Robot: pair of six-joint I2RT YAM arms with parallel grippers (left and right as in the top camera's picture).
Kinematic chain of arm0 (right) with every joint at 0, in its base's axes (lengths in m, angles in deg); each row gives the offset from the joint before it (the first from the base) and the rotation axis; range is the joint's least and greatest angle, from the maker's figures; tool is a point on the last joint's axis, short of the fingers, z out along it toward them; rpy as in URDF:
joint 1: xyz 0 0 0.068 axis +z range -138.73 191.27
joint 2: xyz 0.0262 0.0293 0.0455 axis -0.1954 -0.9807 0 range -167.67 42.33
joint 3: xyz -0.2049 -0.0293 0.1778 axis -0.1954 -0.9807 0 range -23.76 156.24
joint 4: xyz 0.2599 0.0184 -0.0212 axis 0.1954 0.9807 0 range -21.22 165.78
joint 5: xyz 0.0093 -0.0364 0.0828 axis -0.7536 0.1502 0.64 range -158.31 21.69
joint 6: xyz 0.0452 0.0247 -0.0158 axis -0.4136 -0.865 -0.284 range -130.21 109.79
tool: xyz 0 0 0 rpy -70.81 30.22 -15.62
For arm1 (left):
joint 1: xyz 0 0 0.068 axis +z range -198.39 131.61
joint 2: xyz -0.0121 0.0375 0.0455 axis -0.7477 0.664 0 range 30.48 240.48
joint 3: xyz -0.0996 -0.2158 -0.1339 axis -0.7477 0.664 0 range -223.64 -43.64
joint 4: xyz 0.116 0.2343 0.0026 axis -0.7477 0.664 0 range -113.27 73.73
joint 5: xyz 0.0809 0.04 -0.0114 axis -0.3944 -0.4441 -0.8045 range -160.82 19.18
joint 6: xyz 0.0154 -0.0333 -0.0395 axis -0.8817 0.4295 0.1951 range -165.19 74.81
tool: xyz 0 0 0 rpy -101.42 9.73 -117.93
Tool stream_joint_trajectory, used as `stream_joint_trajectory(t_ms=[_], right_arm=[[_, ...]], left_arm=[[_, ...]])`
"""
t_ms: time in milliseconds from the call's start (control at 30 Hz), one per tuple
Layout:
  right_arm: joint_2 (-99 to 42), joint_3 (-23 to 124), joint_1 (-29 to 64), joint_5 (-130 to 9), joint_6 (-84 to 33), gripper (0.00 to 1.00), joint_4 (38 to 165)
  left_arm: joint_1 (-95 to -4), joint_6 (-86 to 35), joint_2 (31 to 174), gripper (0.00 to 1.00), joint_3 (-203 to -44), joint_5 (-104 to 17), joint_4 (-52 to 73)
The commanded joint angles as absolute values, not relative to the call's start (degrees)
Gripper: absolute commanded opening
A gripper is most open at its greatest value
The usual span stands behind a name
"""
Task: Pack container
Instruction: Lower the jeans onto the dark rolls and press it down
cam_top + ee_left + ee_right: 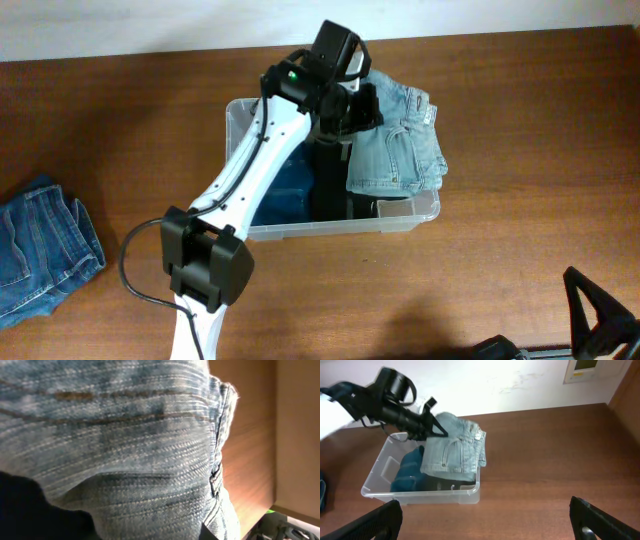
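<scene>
The clear plastic container (300, 232) stands at the table's middle and also shows in the right wrist view (420, 494). A dark blue garment (285, 190) and a black one (328, 180) lie inside it. Folded light blue jeans (395, 150) hang above its right end, held by my left gripper. My left gripper (358, 108) reaches over the container and is shut on the jeans' left edge; denim (150, 435) fills the left wrist view. My right gripper (485, 520) is open and empty, high over the table at the front right (590, 310).
Another pair of blue jeans (40, 245) lies on the table at the far left. A wall with a white panel (582, 367) rises behind the table. Bare wood (545, 460) lies to the right of the container.
</scene>
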State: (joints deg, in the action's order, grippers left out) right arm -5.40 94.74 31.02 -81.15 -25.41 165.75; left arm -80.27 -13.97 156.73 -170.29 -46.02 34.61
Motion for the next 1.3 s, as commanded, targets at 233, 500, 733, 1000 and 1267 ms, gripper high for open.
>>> stream_joint_trajectory(t_ms=[233, 500, 733, 1000, 1267], right_arm=[[-5.18, 94.76, 31.06, -82.09, -25.67, 0.99, 166.08], [-5.18, 94.76, 31.06, -82.09, -25.67, 0.99, 166.08], [-5.18, 94.76, 31.06, -82.09, -25.67, 0.99, 166.08], [-5.18, 94.76, 31.06, -82.09, -25.67, 0.99, 166.08], [-5.18, 94.76, 31.06, -82.09, -25.67, 0.99, 166.08]], left_arm=[[-80.1, -11.98, 156.43, 0.01, -158.92, -46.83, 28.23], [-79.75, -11.98, 156.43, 0.01, -158.92, -55.31, 32.14], [-80.21, -12.46, 156.6, 0.01, -157.87, -57.13, 31.77], [-79.92, -18.53, 156.62, 0.95, -157.89, -57.19, 31.58], [-79.51, -22.62, 156.25, 0.99, -164.5, -63.27, 34.55]])
